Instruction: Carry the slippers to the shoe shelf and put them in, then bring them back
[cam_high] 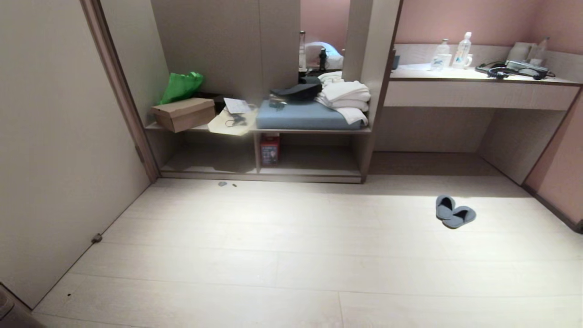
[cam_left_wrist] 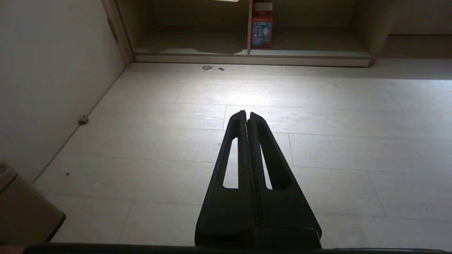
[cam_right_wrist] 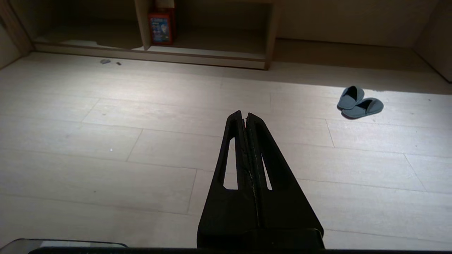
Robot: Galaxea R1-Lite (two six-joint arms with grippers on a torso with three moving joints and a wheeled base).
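Two slippers (cam_high: 454, 212) lie on the pale floor (cam_high: 291, 255) off to our right, in front of the desk counter (cam_high: 478, 86), touching at one end and splayed into a shallow V. We read the closed toes as pointing away toward the wall, one long axis running almost straight away from us, the other angled off to the right. Nothing has started, we judge: the shoe shelf (cam_high: 218, 164) sits well apart to the left, holding only a red box (cam_high: 270, 149) by its divider. Our left gripper (cam_left_wrist: 247, 113) and right gripper (cam_right_wrist: 244, 113) are both pinched fully together on nothing, hanging above bare floor. Next we need to drive toward the pair, bend low and open up.
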